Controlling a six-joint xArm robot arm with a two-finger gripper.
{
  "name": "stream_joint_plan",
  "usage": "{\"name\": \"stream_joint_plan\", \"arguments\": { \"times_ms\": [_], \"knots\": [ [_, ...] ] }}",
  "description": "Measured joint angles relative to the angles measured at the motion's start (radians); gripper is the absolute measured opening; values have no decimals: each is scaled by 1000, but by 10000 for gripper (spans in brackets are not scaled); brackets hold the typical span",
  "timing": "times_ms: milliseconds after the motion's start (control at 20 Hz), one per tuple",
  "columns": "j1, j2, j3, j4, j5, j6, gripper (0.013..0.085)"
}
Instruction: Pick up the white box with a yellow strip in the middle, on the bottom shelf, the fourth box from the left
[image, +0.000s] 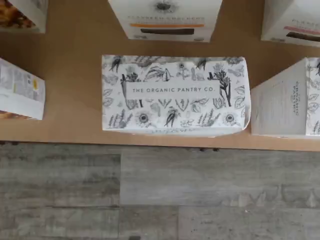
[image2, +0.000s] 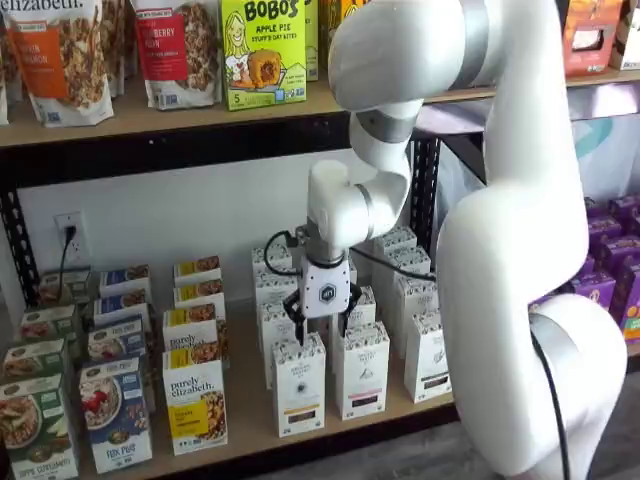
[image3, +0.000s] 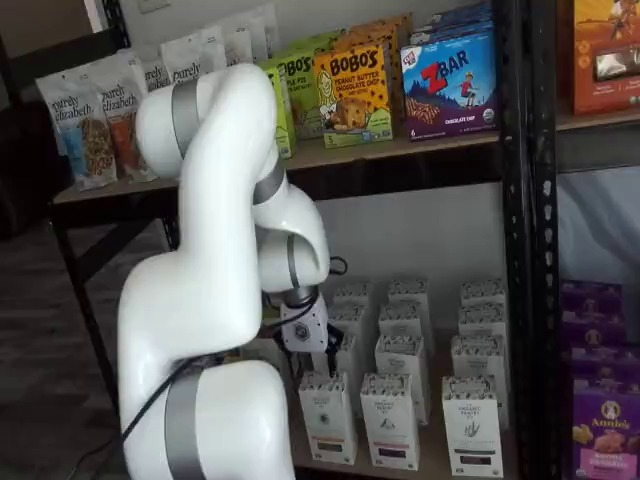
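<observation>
The box (image: 173, 94) top is white with black botanical drawings. It sits on a tan shelf board (image: 70, 75). Below lies grey wood-grain floor (image: 160, 195).

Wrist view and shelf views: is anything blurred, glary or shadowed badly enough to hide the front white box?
Wrist view: sharp, even light, the lettering on the white box top reads clearly. In a shelf view the same box is soft but visible under the gripper. In a shelf view the arm covers part of the row; no glare.

The gripper (image2: 322, 325) hangs over the front box (image2: 299, 385) on the bottom shelf (image2: 240, 420); a second box (image2: 361, 368) stands just beside it at three o'clock; more boxes (image2: 272, 290) stand behind at twelve o'clock; granola boxes (image2: 194, 400) at nine o'clock.
</observation>
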Motion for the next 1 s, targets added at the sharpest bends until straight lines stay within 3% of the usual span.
{"name": "stream_joint_plan", "arguments": {
  "times_ms": [200, 450, 850, 1000],
  "knots": [
    [-12, 57, -52, -2, -6, -11, 850],
    [-16, 121, -117, 36, -6, -50, 850],
    [-10, 196, -209, 52, 6, -59, 850],
    [-6, 212, -231, 30, 11, -34, 850]
  ]
}}
